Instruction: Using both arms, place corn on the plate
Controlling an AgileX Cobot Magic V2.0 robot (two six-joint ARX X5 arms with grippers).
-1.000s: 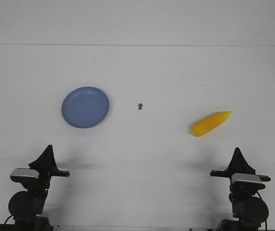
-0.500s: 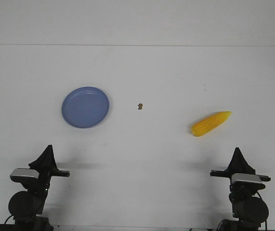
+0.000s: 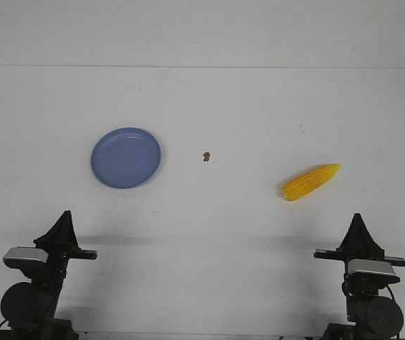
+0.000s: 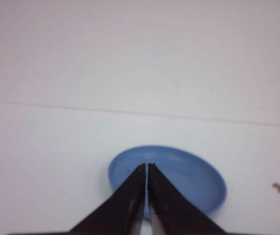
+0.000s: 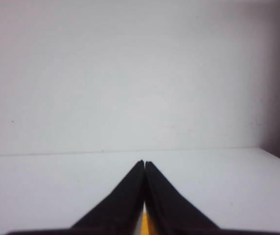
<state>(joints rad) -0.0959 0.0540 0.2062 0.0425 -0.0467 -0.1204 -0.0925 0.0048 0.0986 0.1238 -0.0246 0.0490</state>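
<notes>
Both grippers, left (image 3: 63,214) and right (image 3: 359,217), sit pinched together and empty at the near table edge, the corn (image 3: 311,181) lying well right of the plate (image 3: 125,157), with a small, unclear brown speck (image 3: 206,156) between them.

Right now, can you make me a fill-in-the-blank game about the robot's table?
1. The corn lies on the bare table, nearest the robot's ____ gripper.
2. The plate holds ____ so far.
3. The left gripper and the right gripper both have their fingers ____.
4. Between the plate and the corn sits a small ____ speck.

Missing words: right; nothing; shut; brown
</notes>
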